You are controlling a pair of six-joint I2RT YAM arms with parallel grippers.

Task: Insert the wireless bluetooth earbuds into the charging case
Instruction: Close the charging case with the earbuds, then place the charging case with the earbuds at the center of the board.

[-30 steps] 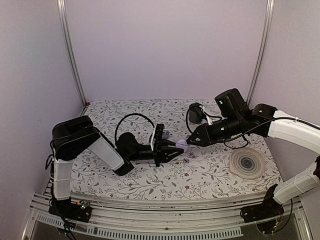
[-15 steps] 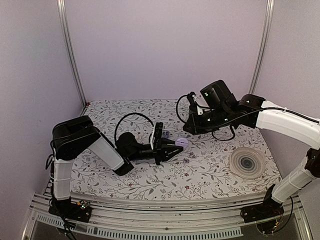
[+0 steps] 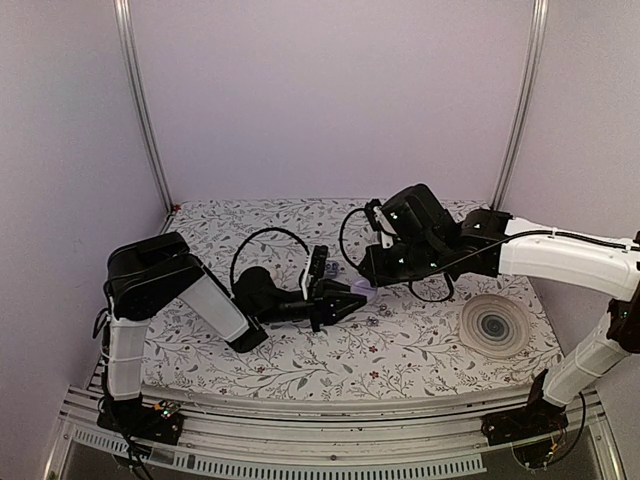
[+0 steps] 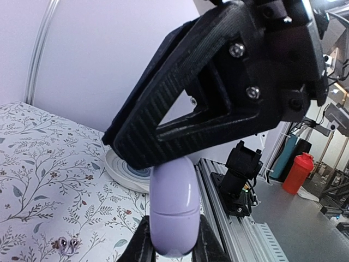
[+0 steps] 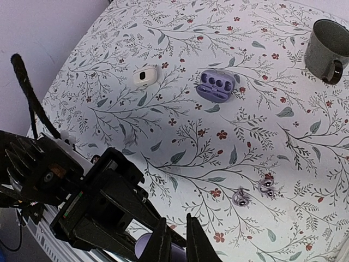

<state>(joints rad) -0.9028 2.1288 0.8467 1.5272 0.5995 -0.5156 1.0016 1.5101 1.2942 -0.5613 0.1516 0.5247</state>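
Lilac charging case (image 4: 174,207), left-wrist close-up

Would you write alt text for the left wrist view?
The left gripper holds a closed, glossy lilac oval charging case, while the right gripper's ribbed black finger lies over its top. Behind: floral tablecloth, two small earbuds, a spiral-patterned plate.

Floral table (image 5: 163,109): mug (image 5: 327,50), earbuds (image 5: 240,197), plate (image 3: 495,325)

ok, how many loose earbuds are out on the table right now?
2. The first earbud and the second earbud lie close together on the floral cloth. They are small, so others could be hidden under the arms.
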